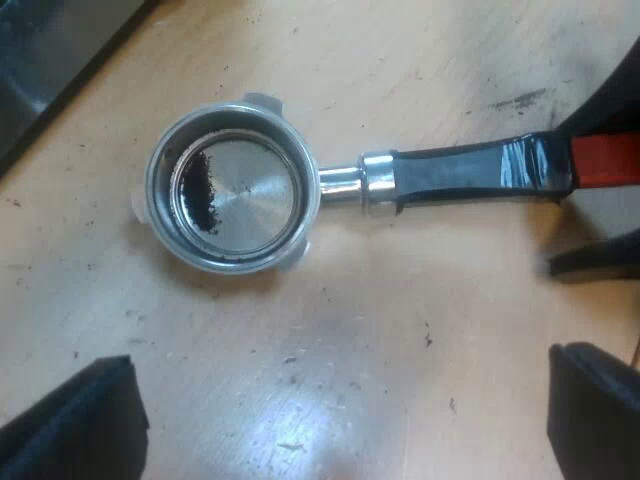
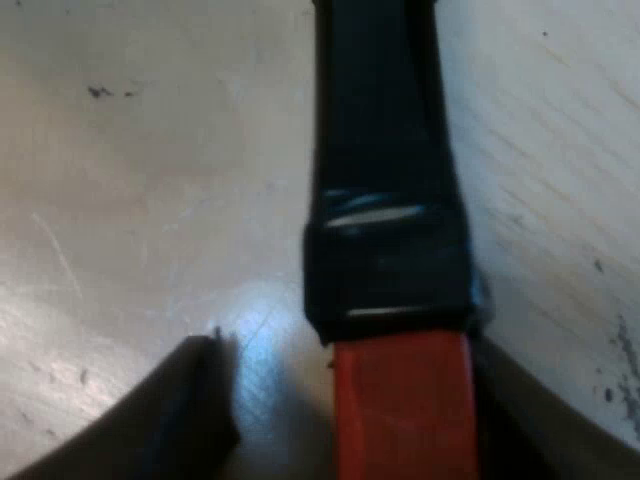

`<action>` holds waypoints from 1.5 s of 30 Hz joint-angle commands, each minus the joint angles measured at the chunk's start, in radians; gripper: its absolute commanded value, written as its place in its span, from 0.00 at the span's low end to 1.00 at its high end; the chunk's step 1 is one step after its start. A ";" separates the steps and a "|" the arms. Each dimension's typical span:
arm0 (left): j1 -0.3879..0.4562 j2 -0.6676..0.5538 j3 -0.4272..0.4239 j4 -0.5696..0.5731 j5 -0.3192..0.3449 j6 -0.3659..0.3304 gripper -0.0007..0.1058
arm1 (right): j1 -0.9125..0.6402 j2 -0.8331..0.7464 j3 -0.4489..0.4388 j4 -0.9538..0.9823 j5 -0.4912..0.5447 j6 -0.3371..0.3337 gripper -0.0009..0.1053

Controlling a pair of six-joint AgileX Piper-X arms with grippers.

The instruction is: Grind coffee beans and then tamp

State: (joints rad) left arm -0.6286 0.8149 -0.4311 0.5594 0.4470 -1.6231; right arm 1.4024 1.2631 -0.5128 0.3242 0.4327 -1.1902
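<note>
The metal holder [image 1: 235,195] lies on the wooden table, basket facing up, with a small smear of dark grounds on its shiny bottom. Its dark handle [image 1: 465,170] ends in red [image 1: 605,160]. My left gripper [image 1: 335,425] hovers above the table beside the holder, open, its fingers [image 1: 75,425] wide apart and holding nothing. My right gripper [image 2: 350,420] straddles the handle's red end [image 2: 405,410]. It is open: one finger [image 2: 165,425] stands clear of the handle and the other lies close against the far side.
A dark edge of the machine's base [image 1: 45,60] runs near the holder's basket. Scattered coffee grounds [image 1: 515,100] dot the wooden table [image 1: 330,330] around the handle.
</note>
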 commanded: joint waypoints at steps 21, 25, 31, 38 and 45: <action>-0.003 -0.036 -0.057 0.107 -0.063 -0.002 0.80 | -0.001 -0.058 -0.199 0.429 0.008 -0.011 0.94; -0.003 -0.097 -0.102 0.158 -0.129 -0.002 0.80 | -0.001 -0.111 -0.245 0.462 0.047 -0.076 0.95; -0.001 -0.183 -0.166 0.282 -0.170 -0.019 0.80 | -0.001 -0.188 -0.299 0.438 0.064 -0.172 0.95; -0.001 -0.239 -0.218 0.344 -0.238 -0.078 0.80 | -0.001 -0.231 -0.300 0.210 0.053 -0.340 0.95; -0.001 -0.259 -0.293 0.406 -0.290 -0.129 0.80 | -0.001 -0.231 -0.300 0.047 0.002 -0.464 0.95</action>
State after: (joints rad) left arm -0.6286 0.5652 -0.7136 0.9614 0.1689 -1.7350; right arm 1.4009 1.0414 -0.8090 0.3897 0.4386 -1.6268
